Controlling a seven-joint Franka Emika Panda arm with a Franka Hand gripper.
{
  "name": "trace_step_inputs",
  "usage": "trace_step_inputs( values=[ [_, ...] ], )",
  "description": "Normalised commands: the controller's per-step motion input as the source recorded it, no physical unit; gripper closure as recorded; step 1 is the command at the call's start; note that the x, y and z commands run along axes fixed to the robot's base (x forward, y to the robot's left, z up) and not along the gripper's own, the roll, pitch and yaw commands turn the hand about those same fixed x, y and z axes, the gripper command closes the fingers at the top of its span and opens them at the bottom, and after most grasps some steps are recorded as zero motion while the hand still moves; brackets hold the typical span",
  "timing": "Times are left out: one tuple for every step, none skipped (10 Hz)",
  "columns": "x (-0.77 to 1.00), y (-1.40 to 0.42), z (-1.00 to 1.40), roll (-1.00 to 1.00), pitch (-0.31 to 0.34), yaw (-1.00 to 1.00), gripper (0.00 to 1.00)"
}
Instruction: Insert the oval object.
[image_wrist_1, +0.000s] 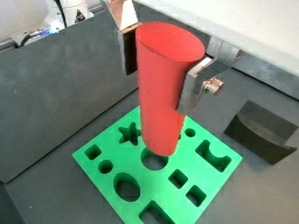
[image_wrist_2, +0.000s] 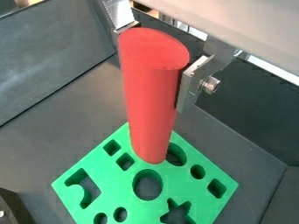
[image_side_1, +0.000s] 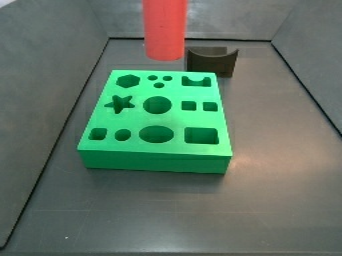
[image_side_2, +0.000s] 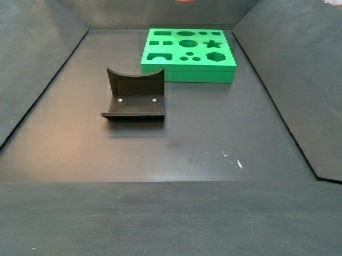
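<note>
Dark bench (image_side_1: 267, 200) below; claw (image_wrist_1: 158, 66) grips the oval object (image_wrist_1: 162, 87) high above the green block (image_side_1: 158, 125). Align with the oval hole (image_side_1: 158, 133), descend straight.

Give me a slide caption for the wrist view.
Gripper holds the tall red-coral oval peg upright above the green block of shaped holes.
</note>
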Motion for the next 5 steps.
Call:
trace_step_inputs(
  values=[
    [-0.24,-0.23,-0.84,-0.06,-0.124,0.00,1.00],
    [-0.20,-0.44,-0.82,-0.06,-0.084,0.00,1.00],
    [-0.18,-0.49,-0.86,0.00,-0.084,0.00,1.00],
    [0.00,-0.25,-0.51,0.03,-0.056,0.00,1.00],
    [0.00,-0.22,-0.50,0.02,-0.034,0.00,1.00]
  ],
)
